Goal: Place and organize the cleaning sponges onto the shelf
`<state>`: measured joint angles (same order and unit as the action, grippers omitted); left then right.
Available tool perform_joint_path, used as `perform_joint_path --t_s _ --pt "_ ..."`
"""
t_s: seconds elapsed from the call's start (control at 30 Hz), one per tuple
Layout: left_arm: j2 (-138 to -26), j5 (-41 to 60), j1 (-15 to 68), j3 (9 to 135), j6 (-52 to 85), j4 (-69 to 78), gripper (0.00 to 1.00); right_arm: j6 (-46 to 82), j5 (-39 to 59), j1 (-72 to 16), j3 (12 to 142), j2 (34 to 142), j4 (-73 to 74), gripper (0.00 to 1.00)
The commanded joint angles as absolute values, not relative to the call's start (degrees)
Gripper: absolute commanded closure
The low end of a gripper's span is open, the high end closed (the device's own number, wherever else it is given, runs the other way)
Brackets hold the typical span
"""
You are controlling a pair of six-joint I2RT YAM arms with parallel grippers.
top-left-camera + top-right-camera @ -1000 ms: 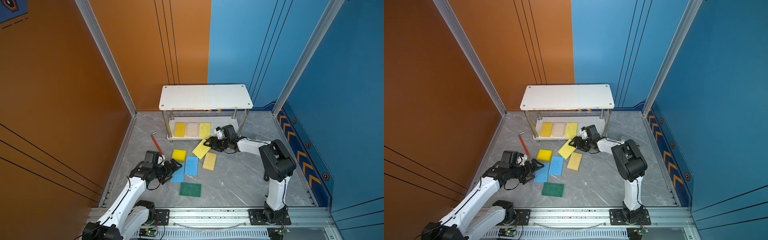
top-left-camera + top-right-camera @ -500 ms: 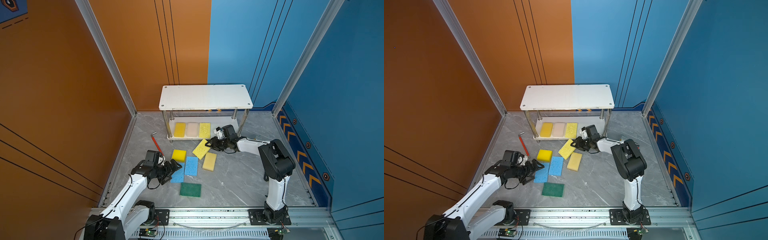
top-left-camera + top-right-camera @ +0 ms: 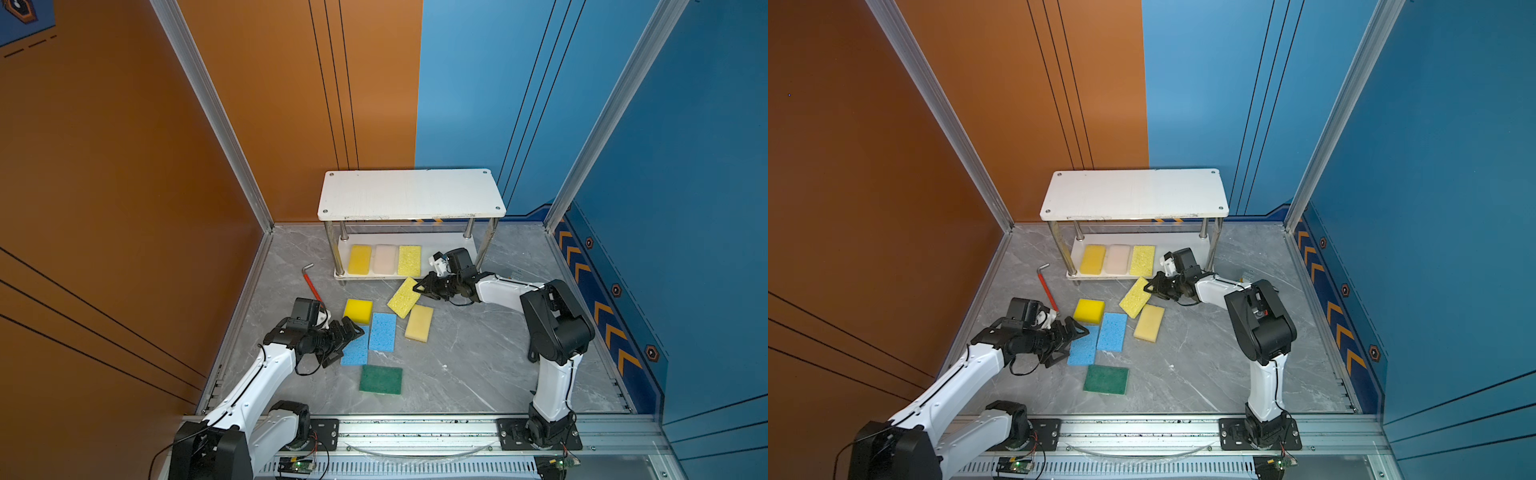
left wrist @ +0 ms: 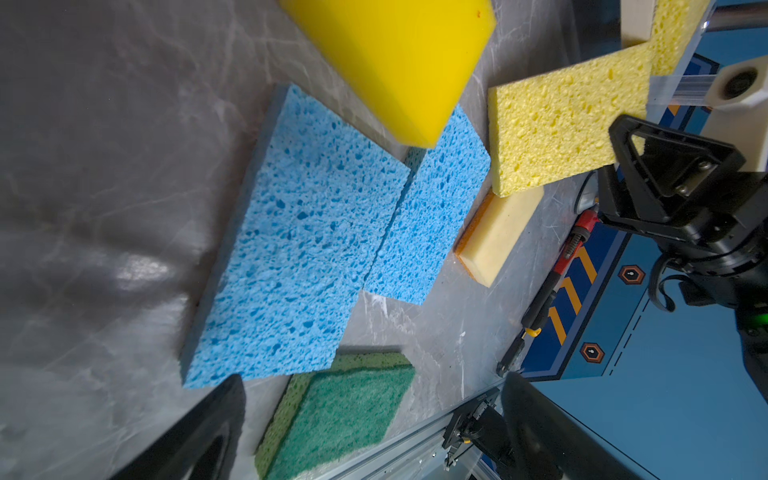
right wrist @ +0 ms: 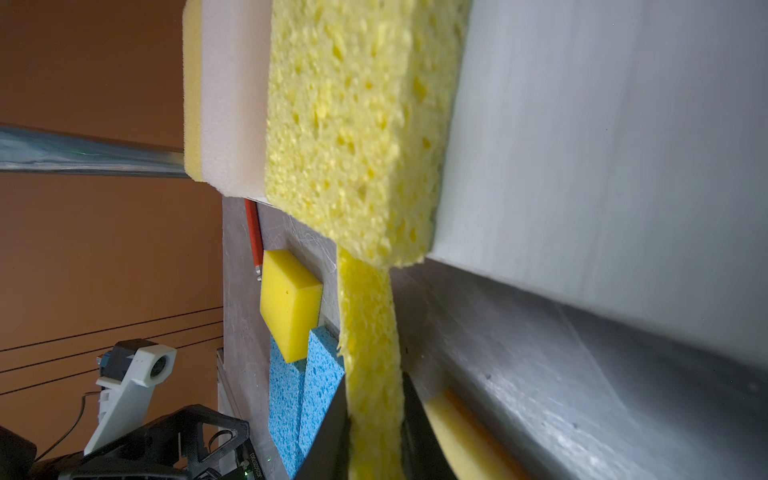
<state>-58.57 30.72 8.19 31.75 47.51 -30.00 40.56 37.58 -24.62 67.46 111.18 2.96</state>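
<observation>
The right pincer has narrowed since a second ago. Then its jaws stood apart at the edge of the pale yellow porous rectangular sponge; now they pinch that edge. The right wrist view shows this sponge edge-on between both dark fingers. The sponge has barely shifted: it lies aslant on the grey marbled floor, one corner overlapping the tan foam sponge. Close beside that pincer stands the white two-tier shelf with chrome posts. Its lower board carries a bright yellow sponge, a cream-pink sponge and a second pale yellow one. The left pincer stays wide open, holding nothing. Its tips are over the end of a blue porous sponge, about where they were.
</observation>
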Motion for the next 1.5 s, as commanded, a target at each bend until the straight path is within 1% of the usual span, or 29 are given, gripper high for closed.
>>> perform_joint_path --t_s 0.0,0.07,0.37,0.6,0.7,0.8,0.9,1.07,1.23,1.33,1.4,1.43,1.47 --pt "-58.7 31.2 7.7 33.4 46.4 -30.5 0.03 41.2 38.7 -24.2 67.1 108.7 2.5 0.83" --pt "-58.6 31.1 7.7 33.3 46.5 -30.3 0.03 41.9 39.2 -24.2 66.4 107.8 3.1 0.85" --pt "-57.7 32.3 7.9 33.6 47.6 -26.5 0.03 43.8 43.2 -24.2 61.4 100.7 2.9 0.87" --pt "-58.0 37.9 9.1 33.2 51.6 -14.5 0.03 46.3 52.9 -23.3 55.3 93.7 2.3 0.87" --pt "-59.7 41.8 9.8 33.9 53.5 -7.4 0.03 44.9 57.2 -22.0 53.9 89.8 -1.9 0.87" --pt "-62.3 44.9 11.3 36.5 52.9 -6.1 0.03 41.0 60.2 -20.6 54.1 85.9 -9.8 0.88" --pt "-65.1 47.4 13.7 38.7 53.5 -3.7 0.03 38.6 62.2 -19.9 54.1 82.6 -15.2 0.89" --pt "-69.6 48.4 19.1 42.4 55.7 0.5 0.05 37.7 63.1 -20.2 54.1 79.3 -18.7 0.89" --pt "-73.5 48.7 24.0 45.8 57.9 5.2 0.08 37.9 62.8 -21.9 54.1 78.2 -19.2 0.89" --pt "-75.3 48.5 25.7 46.8 58.6 6.8 0.12 38.0 62.3 -22.7 54.1 77.6 -19.2 0.89" --pt "-76.4 48.7 26.7 47.1 59.4 8.7 0.13 38.1 61.9 -23.0 54.1 77.2 -19.2 0.89" --pt "-76.8 48.8 27.3 47.4 59.6 9.2 0.18 38.1 61.8 -23.1 54.0 77.1 -19.2 0.89" --pt "-77.2 49.0 27.8 47.6 59.8 9.7 0.21 38.1 61.7 -23.1 54.0 77.0 -19.2 0.89"
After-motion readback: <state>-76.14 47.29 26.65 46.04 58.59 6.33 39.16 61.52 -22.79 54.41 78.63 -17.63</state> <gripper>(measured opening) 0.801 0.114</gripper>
